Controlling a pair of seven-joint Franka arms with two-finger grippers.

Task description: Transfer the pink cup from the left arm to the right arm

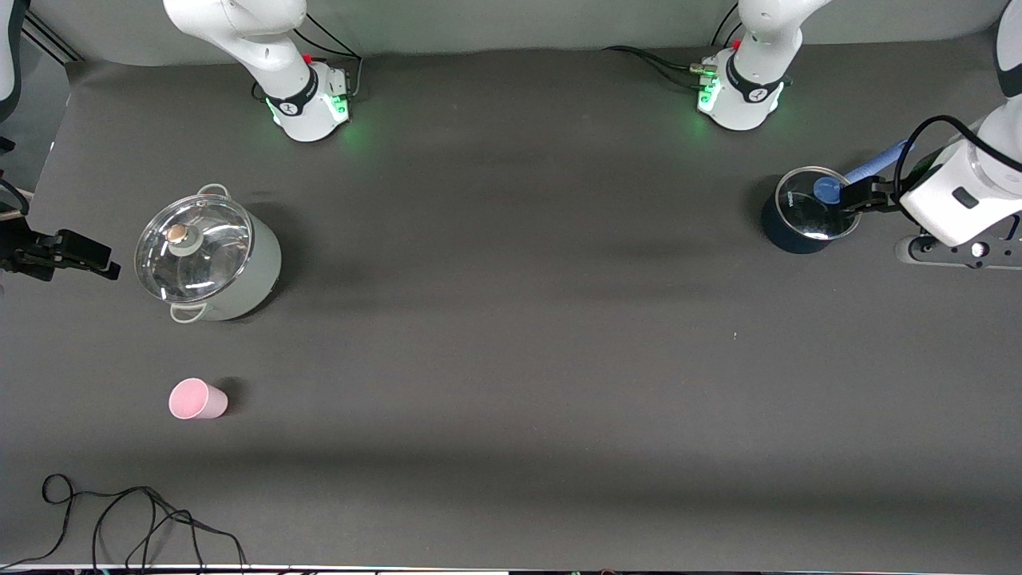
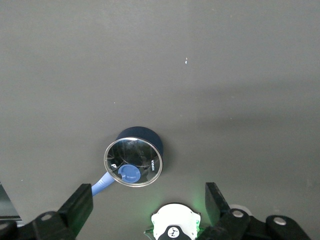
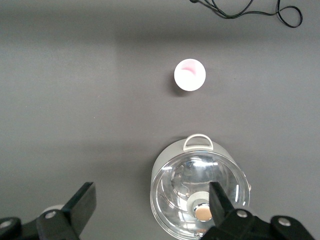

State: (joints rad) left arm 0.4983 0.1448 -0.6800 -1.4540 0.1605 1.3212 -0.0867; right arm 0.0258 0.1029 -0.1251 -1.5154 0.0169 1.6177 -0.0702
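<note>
The left tool [image 1: 858, 196] is held wide open over the blue pot [image 1: 806, 212]; the right tool [image 1: 84, 257], also wide, is raised beside the grey pot [image 1: 209, 255]. The pink cup [image 1: 197, 399] is left standing on the worktop [image 1: 511, 319].

pink cup [image 1: 197, 399] | plain, tapered, handleless | seemingly upright | on table, right arm's end, nearer camera

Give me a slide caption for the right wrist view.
Open right gripper above lidded grey pot, upright pink cup standing apart.
</note>
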